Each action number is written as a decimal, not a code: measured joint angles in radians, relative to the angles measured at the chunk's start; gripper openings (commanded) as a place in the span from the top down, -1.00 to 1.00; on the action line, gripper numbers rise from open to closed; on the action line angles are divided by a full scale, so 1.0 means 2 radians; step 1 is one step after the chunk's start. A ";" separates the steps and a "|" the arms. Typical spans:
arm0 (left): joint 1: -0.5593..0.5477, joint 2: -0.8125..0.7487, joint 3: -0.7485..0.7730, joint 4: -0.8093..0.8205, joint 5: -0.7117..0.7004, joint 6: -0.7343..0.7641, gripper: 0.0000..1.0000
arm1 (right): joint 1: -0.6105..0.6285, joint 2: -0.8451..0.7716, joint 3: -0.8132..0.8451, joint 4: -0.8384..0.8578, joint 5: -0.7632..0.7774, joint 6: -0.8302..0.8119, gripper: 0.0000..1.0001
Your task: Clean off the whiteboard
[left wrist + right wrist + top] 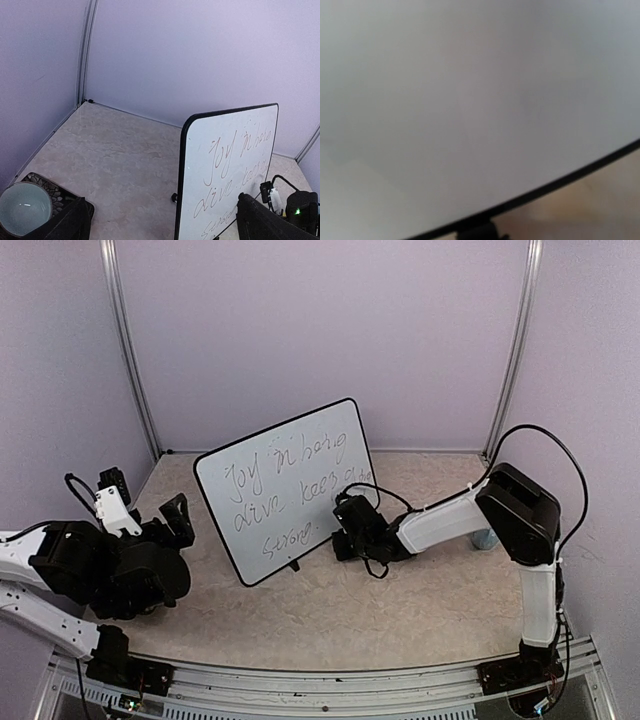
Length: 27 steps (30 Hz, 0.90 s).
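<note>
Left wrist view: pale bowl (23, 208) by black lattice mat (56, 192), whiteboard (226, 172) nearby; left tool (162, 222) released, right tool (347, 530) clenched.

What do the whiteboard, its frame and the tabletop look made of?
Whiteboard: smooth, even white face, probably coated board; marker writing sits on it. Frame: thin, black, likely plastic. Tabletop: matte beige with marbled veins, probably laminate rather than stone.

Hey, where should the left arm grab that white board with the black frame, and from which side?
Probably pinch the thin, black-framed white rectangular whiteboard at its left edge, coming from the left: it stands nearly upright on small feet, and that bare edge faces the open left gripper.
</note>
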 measured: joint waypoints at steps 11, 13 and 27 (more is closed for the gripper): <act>-0.016 -0.085 -0.060 0.167 -0.041 0.139 -0.98 | 0.050 -0.009 -0.006 -0.056 0.109 0.162 0.70; -0.016 -0.096 -0.073 0.210 -0.041 0.179 -0.98 | 0.062 -0.009 -0.003 -0.072 0.126 0.178 0.42; -0.013 -0.216 -0.174 0.512 0.059 0.439 -0.98 | 0.079 -0.122 -0.085 -0.115 0.122 0.149 -0.45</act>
